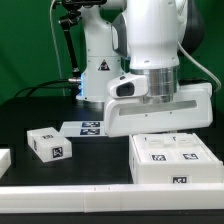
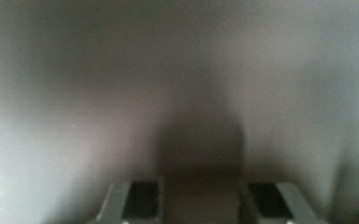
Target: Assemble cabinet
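The cabinet (image 1: 172, 158), a large white box with black-and-white tags on its top, lies on the black table at the exterior view's lower right. My gripper (image 1: 160, 128) is lowered nearly to the table at its far side, and its fingertips are hidden behind the hand and the cabinet. In the wrist view a blurred pale surface fills the picture. My gripper (image 2: 208, 200) shows two fingers (image 2: 144, 200) standing apart with a dark blurred band between them. I cannot tell whether they hold anything.
A smaller white tagged piece (image 1: 48, 143) lies at the exterior view's left, and another white part (image 1: 4, 160) sits at the left edge. The marker board (image 1: 88, 127) lies behind them near the arm's base. A white table rim (image 1: 100, 192) runs along the front.
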Available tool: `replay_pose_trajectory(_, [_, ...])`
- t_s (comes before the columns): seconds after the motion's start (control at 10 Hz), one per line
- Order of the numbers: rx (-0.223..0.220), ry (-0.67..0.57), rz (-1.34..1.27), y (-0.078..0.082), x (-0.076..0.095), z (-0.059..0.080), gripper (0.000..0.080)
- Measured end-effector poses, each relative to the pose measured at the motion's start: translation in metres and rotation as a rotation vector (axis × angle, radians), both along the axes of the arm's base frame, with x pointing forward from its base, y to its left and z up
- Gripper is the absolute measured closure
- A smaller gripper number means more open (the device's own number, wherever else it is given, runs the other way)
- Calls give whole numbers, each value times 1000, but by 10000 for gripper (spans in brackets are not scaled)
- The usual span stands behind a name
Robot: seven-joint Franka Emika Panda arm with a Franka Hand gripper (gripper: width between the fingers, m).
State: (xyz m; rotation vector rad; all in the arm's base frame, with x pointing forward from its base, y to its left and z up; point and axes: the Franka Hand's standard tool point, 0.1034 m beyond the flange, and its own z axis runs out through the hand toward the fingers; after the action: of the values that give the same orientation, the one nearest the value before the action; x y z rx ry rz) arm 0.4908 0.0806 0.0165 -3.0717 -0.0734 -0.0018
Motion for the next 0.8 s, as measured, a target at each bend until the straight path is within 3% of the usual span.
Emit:
replay_pose_trajectory(0.5, [-12,32,28,-1,0,26,601])
replay_pose_trajectory(0.8, [-20,46,42,-2,10,52,601])
